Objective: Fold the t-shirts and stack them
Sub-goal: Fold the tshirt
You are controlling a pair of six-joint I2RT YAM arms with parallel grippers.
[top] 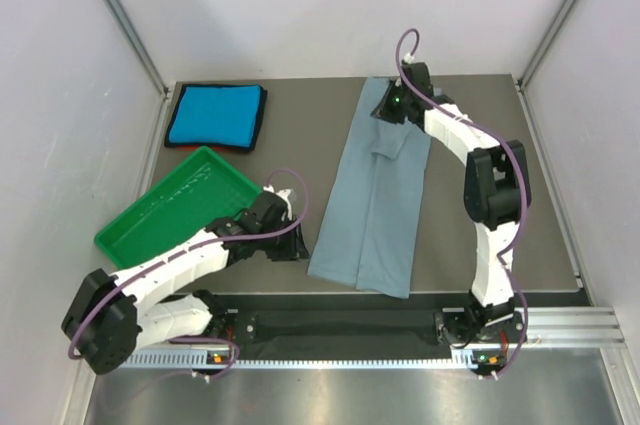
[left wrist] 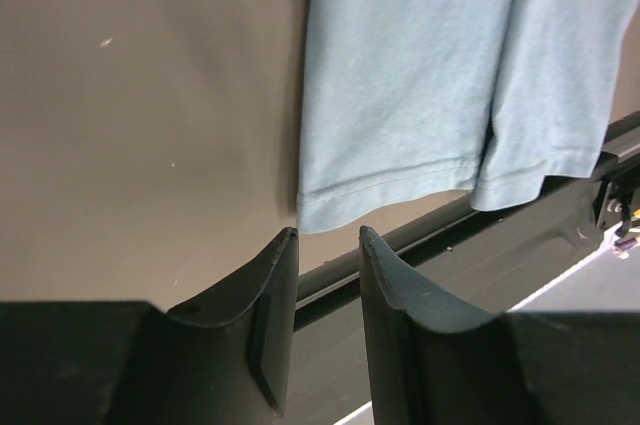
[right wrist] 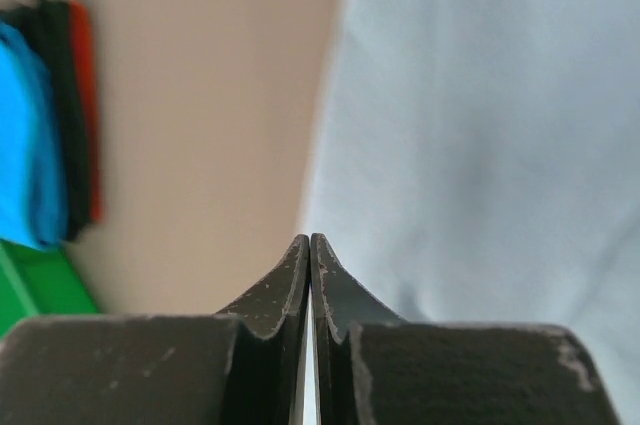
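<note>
The grey-blue t-shirt [top: 375,215] lies folded into a long strip down the middle of the table. Its hemmed near corner [left wrist: 330,207] shows just beyond my left gripper [left wrist: 328,232]. In the top view, my left gripper [top: 298,247] sits low beside that corner, open with nothing between its fingers. My right gripper [top: 388,108] is over the shirt's far end, and in the right wrist view it [right wrist: 310,237] is shut at the cloth's left edge [right wrist: 500,125]. I cannot see any cloth pinched. The turquoise t-shirt [top: 212,115] lies folded at the back left.
A green plastic tray [top: 150,220] stands at the left, between the left arm and the turquoise shirt [right wrist: 20,145]. The table's dark front rail [left wrist: 470,215] runs just below the grey shirt's hem. Grey walls close in the left, back and right sides.
</note>
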